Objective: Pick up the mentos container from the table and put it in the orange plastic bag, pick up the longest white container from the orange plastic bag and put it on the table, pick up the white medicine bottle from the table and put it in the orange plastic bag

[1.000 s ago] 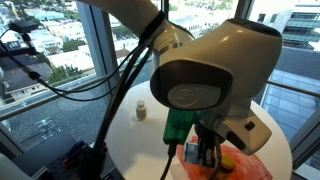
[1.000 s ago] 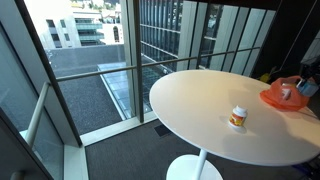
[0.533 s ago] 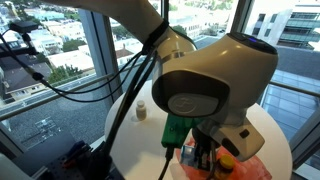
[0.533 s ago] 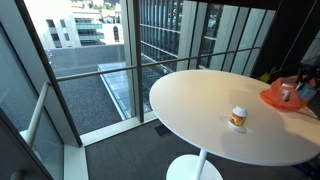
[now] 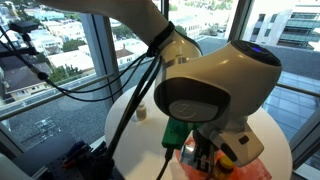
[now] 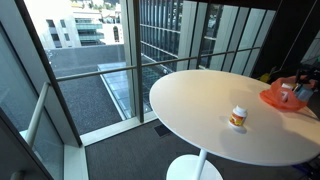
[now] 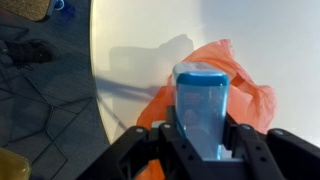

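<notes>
In the wrist view my gripper [image 7: 203, 140] is shut on the blue mentos container [image 7: 203, 100] and holds it right above the orange plastic bag [image 7: 250, 85] on the round white table [image 7: 140, 40]. In an exterior view the gripper [image 5: 207, 155] hangs over the bag [image 5: 245, 170], mostly hidden by the arm. The white medicine bottle with an orange label stands on the table in both exterior views [image 6: 238, 116] [image 5: 141, 111]. The bag lies at the table's far edge in an exterior view [image 6: 285, 96]. The longest white container is not visible.
The table [image 6: 210, 110] stands beside floor-to-ceiling glass [image 6: 90, 60]. Black cables [image 5: 90, 85] hang from the arm next to the table. The large arm body [image 5: 215, 85] blocks much of an exterior view.
The arm has shifted slightly in an exterior view; the gripper stays shut on the mentos container above the bag. The bottle has not moved.
</notes>
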Controlling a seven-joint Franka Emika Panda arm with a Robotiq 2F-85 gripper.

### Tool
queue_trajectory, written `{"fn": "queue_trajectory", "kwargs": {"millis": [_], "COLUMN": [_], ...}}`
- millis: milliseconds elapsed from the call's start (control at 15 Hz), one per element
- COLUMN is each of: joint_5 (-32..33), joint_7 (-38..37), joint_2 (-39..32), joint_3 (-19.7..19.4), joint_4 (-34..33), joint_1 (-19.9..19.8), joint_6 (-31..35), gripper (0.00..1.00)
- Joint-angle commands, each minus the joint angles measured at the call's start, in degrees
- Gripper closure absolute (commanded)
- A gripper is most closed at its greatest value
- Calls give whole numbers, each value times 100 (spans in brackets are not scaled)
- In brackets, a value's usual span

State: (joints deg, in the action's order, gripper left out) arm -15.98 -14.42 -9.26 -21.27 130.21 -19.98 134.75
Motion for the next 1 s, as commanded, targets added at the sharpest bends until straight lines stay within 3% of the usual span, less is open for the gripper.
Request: {"fn": "queue_trajectory", "kwargs": {"millis": [0,933], "joint_5": [-284,-715], "joint_7": [234,665], "joint_2": [-111,-590], "joint_3": [25,66], "joint_4": [-213,-629], "joint_1": [-158,-409], "joint_6": [-38,-78], "gripper": [82,82]}}
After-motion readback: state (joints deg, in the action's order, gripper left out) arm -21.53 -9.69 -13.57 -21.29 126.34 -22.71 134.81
